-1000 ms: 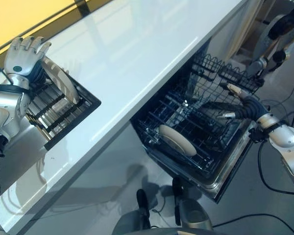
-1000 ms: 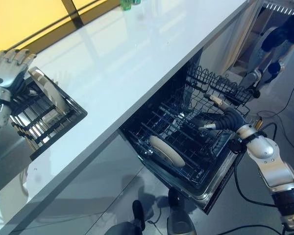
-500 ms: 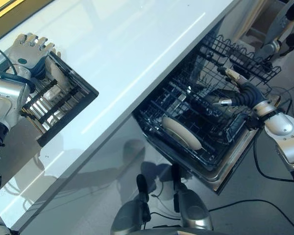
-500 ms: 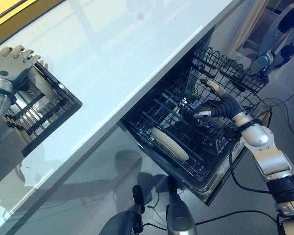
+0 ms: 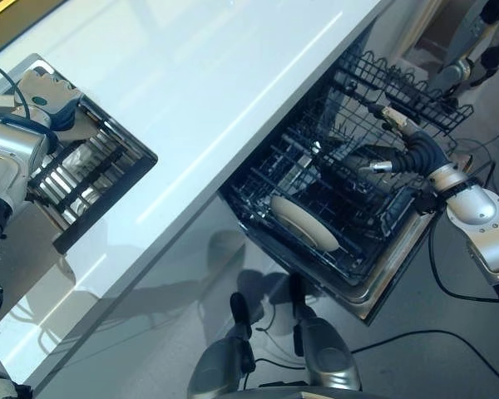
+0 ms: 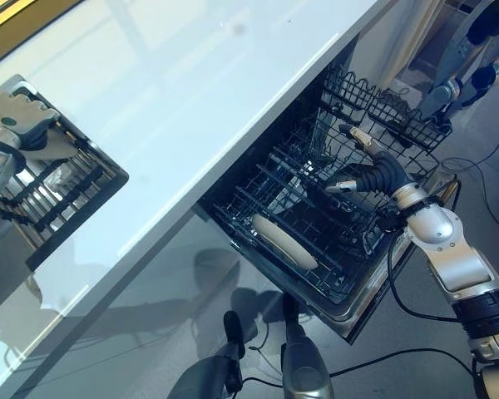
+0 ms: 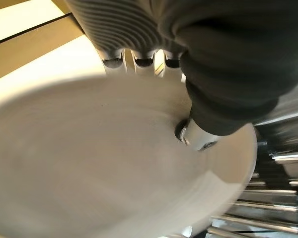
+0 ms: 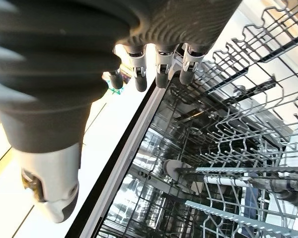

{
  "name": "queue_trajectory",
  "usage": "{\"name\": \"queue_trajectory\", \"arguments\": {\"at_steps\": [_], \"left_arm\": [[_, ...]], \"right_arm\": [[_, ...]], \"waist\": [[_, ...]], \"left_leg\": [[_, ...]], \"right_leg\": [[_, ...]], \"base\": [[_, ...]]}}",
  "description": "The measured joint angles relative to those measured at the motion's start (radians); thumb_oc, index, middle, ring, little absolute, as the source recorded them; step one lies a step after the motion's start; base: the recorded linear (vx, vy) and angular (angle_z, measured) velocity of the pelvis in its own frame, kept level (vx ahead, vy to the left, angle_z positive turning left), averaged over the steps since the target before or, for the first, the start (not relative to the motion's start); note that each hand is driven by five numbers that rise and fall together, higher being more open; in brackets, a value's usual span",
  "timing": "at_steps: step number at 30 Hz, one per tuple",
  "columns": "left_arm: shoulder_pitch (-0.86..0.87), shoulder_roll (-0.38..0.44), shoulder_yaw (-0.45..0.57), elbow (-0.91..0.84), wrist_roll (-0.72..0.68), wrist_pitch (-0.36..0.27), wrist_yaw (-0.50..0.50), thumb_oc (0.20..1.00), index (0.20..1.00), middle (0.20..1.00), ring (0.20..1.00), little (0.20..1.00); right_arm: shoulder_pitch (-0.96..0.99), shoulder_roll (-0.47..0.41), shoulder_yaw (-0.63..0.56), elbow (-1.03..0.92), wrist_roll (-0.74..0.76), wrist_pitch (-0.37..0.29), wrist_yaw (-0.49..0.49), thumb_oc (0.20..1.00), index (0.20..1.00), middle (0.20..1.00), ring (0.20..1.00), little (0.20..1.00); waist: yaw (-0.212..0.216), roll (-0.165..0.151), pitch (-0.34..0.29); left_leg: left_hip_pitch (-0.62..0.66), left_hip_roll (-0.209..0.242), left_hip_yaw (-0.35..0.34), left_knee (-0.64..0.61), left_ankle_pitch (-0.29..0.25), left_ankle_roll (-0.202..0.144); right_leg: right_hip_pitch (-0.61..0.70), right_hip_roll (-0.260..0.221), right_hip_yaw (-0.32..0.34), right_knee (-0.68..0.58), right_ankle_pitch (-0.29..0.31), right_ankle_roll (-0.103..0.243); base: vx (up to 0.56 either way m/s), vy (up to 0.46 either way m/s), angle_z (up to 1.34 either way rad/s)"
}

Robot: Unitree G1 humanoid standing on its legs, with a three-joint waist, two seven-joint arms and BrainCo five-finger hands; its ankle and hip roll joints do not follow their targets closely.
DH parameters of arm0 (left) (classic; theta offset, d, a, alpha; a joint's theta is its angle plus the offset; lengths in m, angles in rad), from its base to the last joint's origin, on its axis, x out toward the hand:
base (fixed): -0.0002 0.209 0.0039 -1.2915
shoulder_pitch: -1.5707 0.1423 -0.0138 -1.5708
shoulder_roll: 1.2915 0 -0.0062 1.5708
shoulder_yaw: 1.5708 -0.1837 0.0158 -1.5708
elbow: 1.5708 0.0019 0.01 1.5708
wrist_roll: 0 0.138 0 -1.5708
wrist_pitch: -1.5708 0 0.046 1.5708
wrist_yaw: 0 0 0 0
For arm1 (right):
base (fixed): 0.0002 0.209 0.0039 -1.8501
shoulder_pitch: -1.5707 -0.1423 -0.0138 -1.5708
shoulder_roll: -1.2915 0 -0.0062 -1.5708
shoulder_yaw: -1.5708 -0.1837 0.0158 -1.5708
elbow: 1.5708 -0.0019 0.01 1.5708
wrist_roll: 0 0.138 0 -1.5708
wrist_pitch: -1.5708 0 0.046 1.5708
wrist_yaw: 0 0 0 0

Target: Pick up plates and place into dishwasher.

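A pale plate (image 7: 99,163) stands in the black dish rack (image 5: 100,179) at the counter's left end. My left hand (image 5: 40,91) is shut on it: the fingers (image 7: 144,60) hook over the rim and the thumb (image 7: 208,131) presses on the face. A second pale plate (image 5: 303,223) stands on edge in the lower rack (image 5: 362,229) of the open dishwasher. My right hand (image 5: 391,154) hovers open over that rack's right side, its fingers (image 8: 161,74) straight and holding nothing.
The long white counter (image 5: 216,75) runs diagonally above the dishwasher. A wire basket (image 5: 407,96) sits at the far side of the dishwasher, just beyond my right hand. Grey floor lies below the pulled-out rack.
The camera has shifted. My left hand has come down from above the dish rack onto the plate and closed on its rim. The right hand has stayed over the dishwasher rack.
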Motion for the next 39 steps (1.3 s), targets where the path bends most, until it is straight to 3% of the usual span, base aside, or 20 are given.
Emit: {"name": "queue_trajectory", "arguments": {"at_steps": [11,14,18,21,26,30,33,39], "left_arm": [[0.021,0.005,0.031,-0.075,-0.032,-0.035,0.099,0.200,0.200,0.200,0.200,0.200],[0.047,0.039,0.053,-0.130,-0.064,-0.036,0.162,0.200,0.200,0.200,0.200,0.200],[0.131,0.039,0.154,-0.174,-0.201,-0.045,0.291,0.200,0.200,0.200,0.200,0.200],[0.231,0.033,0.276,-0.225,-0.322,-0.095,0.416,0.200,0.200,0.200,0.200,0.200],[0.390,-0.149,0.547,-0.331,-0.481,-0.227,0.541,0.200,0.200,0.200,0.200,0.200],[0.415,-0.265,0.550,-0.406,-0.528,-0.300,0.536,0.200,0.200,0.200,0.200,0.200],[0.419,-0.323,0.548,-0.440,-0.567,-0.337,0.504,0.200,0.200,0.200,0.200,0.200],[0.418,-0.447,0.473,-0.478,-0.640,-0.376,0.427,0.200,0.200,0.200,0.200,0.200]], "right_arm": [[0.005,0.002,-0.017,-0.083,0.000,-0.047,0.003,1.000,1.000,1.000,1.000,1.000],[0.011,0.004,-0.025,-0.098,0.001,-0.060,0.016,1.000,1.000,1.000,1.000,1.000],[0.057,0.023,-0.070,-0.109,0.018,-0.085,0.038,1.000,1.000,1.000,1.000,1.000],[0.090,0.050,-0.087,-0.110,0.031,-0.101,0.055,1.000,1.000,1.000,1.000,1.000],[0.108,0.182,-0.086,-0.111,0.082,-0.119,0.092,1.000,1.000,1.000,1.000,1.000],[0.098,0.256,-0.031,-0.113,0.102,-0.119,0.099,1.000,1.000,1.000,1.000,1.000],[0.059,0.315,0.035,-0.108,0.107,-0.119,0.096,1.000,1.000,1.000,1.000,1.000],[-0.088,0.430,0.143,-0.042,0.126,-0.105,0.054,1.000,1.000,1.000,1.000,1.000]], "waist": [[0.005,0.000,-0.002],[0.006,0.000,-0.022],[0.017,0.000,-0.066],[0.031,-0.003,-0.125],[0.066,-0.012,-0.234],[0.110,-0.032,-0.277],[0.116,-0.049,-0.301],[0.138,-0.053,-0.341]], "left_leg": [[0.064,0.003,-0.032,-0.001,-0.002,-0.003],[0.067,0.004,-0.036,0.000,-0.002,-0.003],[0.095,0.005,-0.037,-0.001,-0.007,-0.006],[0.108,0.009,-0.039,-0.001,-0.012,-0.009],[0.124,0.013,-0.064,-0.002,-0.016,-0.013],[0.134,0.016,-0.072,-0.002,-0.017,-0.009],[0.131,0.016,-0.084,-0.002,-0.015,-0.013],[0.140,0.016,-0.091,-0.002,-0.005,-0.003]], "right_leg": [[0.078,-0.001,-0.031,0.000,-0.018,0.001],[0.083,0.000,-0.035,0.000,-0.019,-0.001],[0.110,0.001,-0.036,0.000,-0.024,-0.005],[0.126,0.003,-0.040,0.000,-0.030,-0.009],[0.154,0.006,-0.058,-0.002,-0.046,-0.005],[0.168,0.006,-0.069,-0.005,-0.050,-0.007],[0.170,0.005,-0.081,-0.006,-0.052,-0.009],[0.181,0.006,-0.084,-0.006,-0.046,-0.002]], "base": [[0.02,-0.083,0.09],[0.03,-0.082,0.05],[0.04,-0.097,0.00],[0.06,-0.096,0.03],[0.05,-0.087,0.14],[0.03,-0.069,0.10],[0.03,-0.069,0.13],[0.03,-0.059,0.02]]}}
